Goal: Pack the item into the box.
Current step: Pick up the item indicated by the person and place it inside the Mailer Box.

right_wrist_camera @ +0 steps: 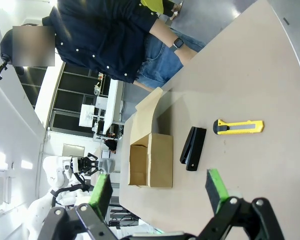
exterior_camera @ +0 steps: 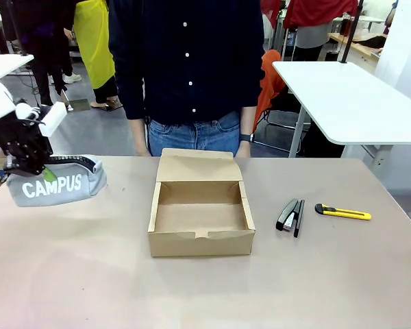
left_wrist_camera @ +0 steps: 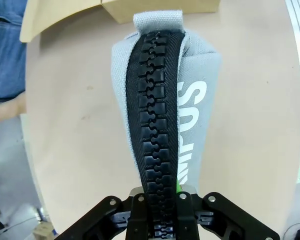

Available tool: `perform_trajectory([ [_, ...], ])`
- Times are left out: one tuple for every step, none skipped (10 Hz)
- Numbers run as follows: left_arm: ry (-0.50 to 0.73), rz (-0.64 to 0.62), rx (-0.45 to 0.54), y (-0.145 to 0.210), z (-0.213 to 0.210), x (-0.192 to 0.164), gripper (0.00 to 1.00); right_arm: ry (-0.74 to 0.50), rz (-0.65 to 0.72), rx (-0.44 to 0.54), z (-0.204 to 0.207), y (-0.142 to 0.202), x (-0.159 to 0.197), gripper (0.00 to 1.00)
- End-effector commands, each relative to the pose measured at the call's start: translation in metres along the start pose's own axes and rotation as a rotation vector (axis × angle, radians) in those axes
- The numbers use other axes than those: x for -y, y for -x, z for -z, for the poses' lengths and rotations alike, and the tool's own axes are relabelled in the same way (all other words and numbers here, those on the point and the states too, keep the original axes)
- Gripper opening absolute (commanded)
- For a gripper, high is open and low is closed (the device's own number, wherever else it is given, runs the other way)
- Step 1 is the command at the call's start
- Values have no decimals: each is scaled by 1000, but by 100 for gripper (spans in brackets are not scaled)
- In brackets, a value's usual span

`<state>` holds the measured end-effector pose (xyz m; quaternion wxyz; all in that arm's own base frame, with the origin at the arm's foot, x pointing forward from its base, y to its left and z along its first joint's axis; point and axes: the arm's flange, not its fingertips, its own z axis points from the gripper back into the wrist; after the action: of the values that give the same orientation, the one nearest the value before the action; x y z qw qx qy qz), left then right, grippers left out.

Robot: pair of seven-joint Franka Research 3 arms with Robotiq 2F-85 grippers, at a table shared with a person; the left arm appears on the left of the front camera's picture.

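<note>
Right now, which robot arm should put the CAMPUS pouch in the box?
Left. The left gripper is shut on the pouch at its zipper edge, just left of the open box. The right gripper is open and holds nothing.

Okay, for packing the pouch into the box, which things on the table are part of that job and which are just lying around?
Part of the job: soft light-grey fabric pouch lettered CAMPUS, gripped at its dark zipper edge by the left end effector; open brown cardboard box.
Just lying about: black stapler; yellow utility knife, both right of the box.
</note>
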<state>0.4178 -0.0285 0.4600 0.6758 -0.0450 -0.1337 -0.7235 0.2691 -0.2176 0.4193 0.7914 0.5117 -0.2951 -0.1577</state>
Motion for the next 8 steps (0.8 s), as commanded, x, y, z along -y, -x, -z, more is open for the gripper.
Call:
perform_trajectory([
  [15,-3,-1,0,17,-9,0,-23,-28,19,1,-2,2,100],
  [15,-3,-1,0,17,-9,0,-23,-28,19,1,-2,2,100],
  [15,-3,-1,0,17,-9,0,-23,-28,19,1,-2,2,100],
  [15,-3,-1,0,17,-9,0,-23,-28,19,1,-2,2,100],
  [15,-3,-1,0,17,-9,0,-23,-28,19,1,-2,2,100],
  [15,-3,-1,0,17,-9,0,-23,-28,19,1,-2,2,100],
  [31,-1,-8,0,23,-8,8,-23,-28,19,1,-2,2,100],
  [38,5,-35,-12,15,-6,8,-23,-28,19,1,-2,2,100],
])
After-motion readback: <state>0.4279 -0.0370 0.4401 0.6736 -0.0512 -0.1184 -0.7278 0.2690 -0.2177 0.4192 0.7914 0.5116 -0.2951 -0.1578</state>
